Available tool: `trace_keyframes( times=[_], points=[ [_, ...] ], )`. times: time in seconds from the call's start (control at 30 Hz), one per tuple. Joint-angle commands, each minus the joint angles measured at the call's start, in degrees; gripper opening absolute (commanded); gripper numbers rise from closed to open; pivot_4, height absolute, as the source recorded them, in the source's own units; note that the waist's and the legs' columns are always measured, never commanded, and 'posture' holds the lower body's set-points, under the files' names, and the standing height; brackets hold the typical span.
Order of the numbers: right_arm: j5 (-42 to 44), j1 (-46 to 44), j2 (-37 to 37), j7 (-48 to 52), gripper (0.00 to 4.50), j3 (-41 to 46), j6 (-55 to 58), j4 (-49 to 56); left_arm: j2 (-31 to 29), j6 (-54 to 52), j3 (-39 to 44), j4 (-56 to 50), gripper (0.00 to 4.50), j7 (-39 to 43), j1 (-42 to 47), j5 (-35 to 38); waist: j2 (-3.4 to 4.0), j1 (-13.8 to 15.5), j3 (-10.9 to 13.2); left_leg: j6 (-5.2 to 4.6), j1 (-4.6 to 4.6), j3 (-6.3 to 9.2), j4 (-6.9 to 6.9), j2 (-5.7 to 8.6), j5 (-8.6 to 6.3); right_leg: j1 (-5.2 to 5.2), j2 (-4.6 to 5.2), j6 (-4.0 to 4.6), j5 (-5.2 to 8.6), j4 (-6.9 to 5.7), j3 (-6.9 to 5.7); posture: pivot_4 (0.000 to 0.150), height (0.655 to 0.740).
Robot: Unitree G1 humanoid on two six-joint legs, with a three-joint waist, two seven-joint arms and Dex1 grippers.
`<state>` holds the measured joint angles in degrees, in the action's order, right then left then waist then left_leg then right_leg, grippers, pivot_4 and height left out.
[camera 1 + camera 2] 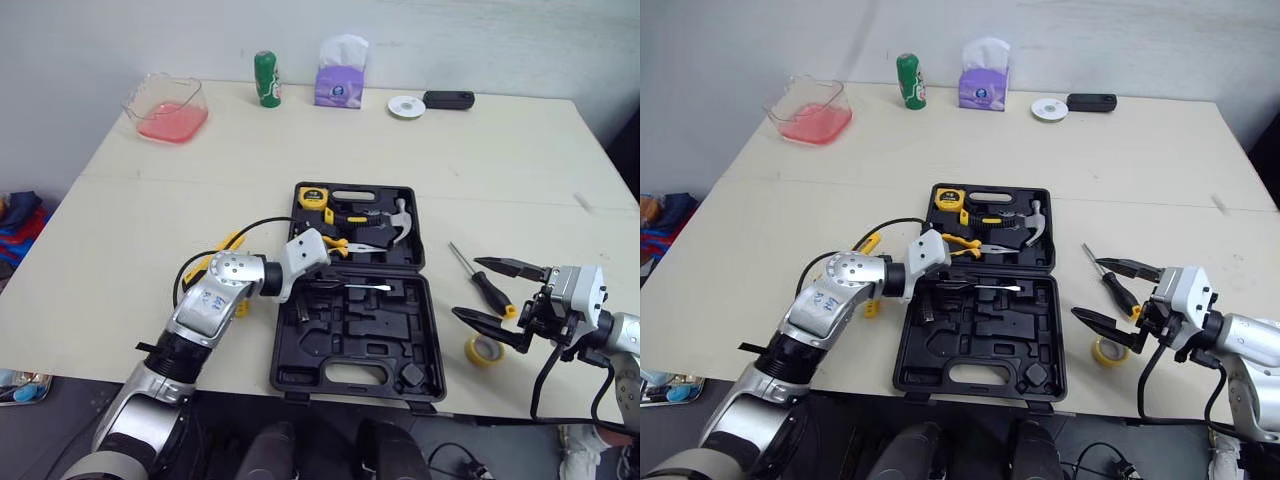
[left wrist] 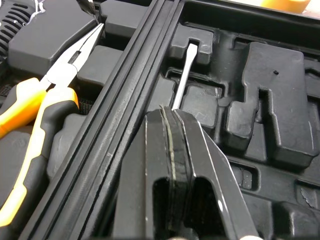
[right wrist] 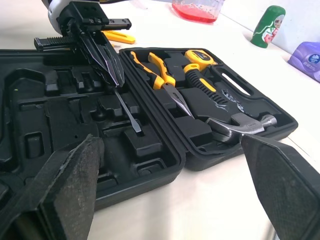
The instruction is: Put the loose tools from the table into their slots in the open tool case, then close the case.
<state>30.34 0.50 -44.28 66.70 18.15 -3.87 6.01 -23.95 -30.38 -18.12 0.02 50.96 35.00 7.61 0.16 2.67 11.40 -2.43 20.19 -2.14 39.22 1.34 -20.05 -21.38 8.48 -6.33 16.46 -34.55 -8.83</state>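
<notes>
The black tool case [image 1: 430,330] lies open mid-table. Its far half holds a tape measure [image 1: 313,196], yellow-handled pliers [image 1: 336,243] and a hammer [image 1: 400,222]. My left gripper [image 1: 319,282] is shut beside the end of a flat-blade screwdriver [image 1: 362,287], whose shaft lies across the moulded slots of the near half [image 2: 182,75]. To the right of the case my right gripper [image 1: 490,296] stands open above a loose screwdriver [image 1: 463,260] with a black and yellow handle. A yellow tape roll [image 1: 484,350] sits just nearer than it. A yellow tool [image 1: 228,243] lies on the table, partly hidden under my left arm.
Along the far edge stand a pink-filled clear container [image 1: 168,108], a green bottle [image 1: 266,78], a purple tissue pack [image 1: 341,80], a white disc [image 1: 406,106] and a black flat object [image 1: 448,99]. The table's front edge runs close to the case.
</notes>
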Motion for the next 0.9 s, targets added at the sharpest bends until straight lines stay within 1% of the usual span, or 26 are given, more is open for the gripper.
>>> trace_keyframes(
  times=[0.03, 0.17, 0.23, 0.27, 0.4, 0.57, 0.67, 0.77, 0.87, 0.9],
  points=[
    [0.52, -0.27, 0.40, 0.09, 4.50, 1.34, -1.37, 0.22, -1.35, -4.05, -3.82, 4.23, 0.02, -2.58, -2.95, -4.68, 0.01, 0.01, -0.09, 0.00, -0.02, 0.00, 0.00, 0.00, 0.00, 0.01, 0.00, 0.00, 0.00, 0.00, 0.02, 0.150, 0.7400],
    [0.37, 0.27, 1.03, -0.33, 4.50, 1.33, -1.77, 0.30, -1.60, -4.31, -5.05, 5.34, 0.02, -2.93, -4.01, -5.12, 0.11, 0.01, -0.36, 0.02, -0.17, 0.02, 0.00, 0.00, -0.01, 0.24, 0.01, 0.00, 0.00, 0.06, 0.07, 0.150, 0.7400],
    [0.42, 0.75, 1.37, -0.57, 4.50, 1.29, -1.88, 0.53, -0.98, -5.21, -5.06, 5.72, 0.02, -3.80, -3.94, -5.04, 0.21, 0.01, -0.42, 0.08, -0.59, 0.03, -0.09, -0.05, -0.08, 0.67, -0.01, 0.01, 0.00, 0.20, 0.07, 0.150, 0.7400],
    [0.51, 0.97, 1.55, -0.76, 4.50, 1.30, -1.76, 0.76, -0.79, -5.82, -5.45, 6.02, 0.02, -4.07, -3.76, -5.23, 0.30, 0.02, -0.51, 0.10, -0.94, 0.03, -0.14, -0.14, -0.20, 1.01, 0.01, 0.02, 0.02, 0.56, 0.09, 0.150, 0.7400],
    [0.40, 1.62, 2.08, -1.12, 4.50, 1.13, -1.85, 1.32, 0.05, -5.33, -5.71, 6.83, 0.02, -5.20, -3.45, -5.41, 0.55, 0.11, -0.85, 0.16, -1.05, 0.02, -0.13, -0.23, -0.37, 1.08, 0.08, 0.02, 0.02, 0.66, 0.21, 0.150, 0.7400],
    [0.40, 1.51, 1.88, -1.08, 4.50, 1.28, -1.82, 0.85, 0.08, -0.13, -2.85, 4.43, 0.02, -3.92, -2.43, -3.11, 0.58, 0.17, -0.87, 0.16, -1.05, 0.00, -0.12, -0.24, -0.38, 1.07, 0.08, 0.02, 0.01, 0.67, 0.23, 0.150, 0.7400],
    [0.34, 1.38, 1.70, -1.05, 4.50, 1.55, -1.92, 0.42, -0.10, 8.69, -0.85, 3.23, 0.02, -3.70, -1.60, -3.09, 0.58, 0.17, -0.86, 0.16, -0.97, -0.01, -0.12, -0.25, -0.38, 0.97, 0.08, 0.02, 0.02, 0.67, 0.24, 0.150, 0.7400],
    [0.71, 1.44, 1.42, -1.26, 4.50, 3.23, -2.36, -0.66, -0.08, 12.29, 4.16, -1.42, 0.02, -1.57, -1.07, 2.14, 0.59, 0.06, -0.71, 0.16, -0.84, -0.02, -0.12, -0.25, -0.37, 0.82, 0.07, 0.03, 0.02, 0.67, 0.23, 0.150, 0.7400],
    [2.63, 1.71, 1.19, -1.53, 4.50, 6.00, -1.48, -1.42, -3.94, 14.90, 8.60, -5.69, 0.02, 4.10, -2.47, 6.70, 0.62, -0.10, -0.52, 0.16, -0.61, -0.03, -0.12, -0.29, -0.36, 0.65, 0.04, 0.03, 0.01, 0.57, 0.21, 0.150, 0.7400],
    [2.01, 2.07, 0.56, -0.89, 4.50, 6.79, -2.23, -2.57, -5.88, 16.41, 11.70, -6.19, 0.02, 5.76, -3.47, 8.67, 0.65, -0.22, -0.51, 0.16, -0.53, -0.03, -0.11, -0.31, -0.36, 0.59, 0.02, 0.03, 0.01, 0.52, 0.19, 0.150, 0.7400]
  ],
)
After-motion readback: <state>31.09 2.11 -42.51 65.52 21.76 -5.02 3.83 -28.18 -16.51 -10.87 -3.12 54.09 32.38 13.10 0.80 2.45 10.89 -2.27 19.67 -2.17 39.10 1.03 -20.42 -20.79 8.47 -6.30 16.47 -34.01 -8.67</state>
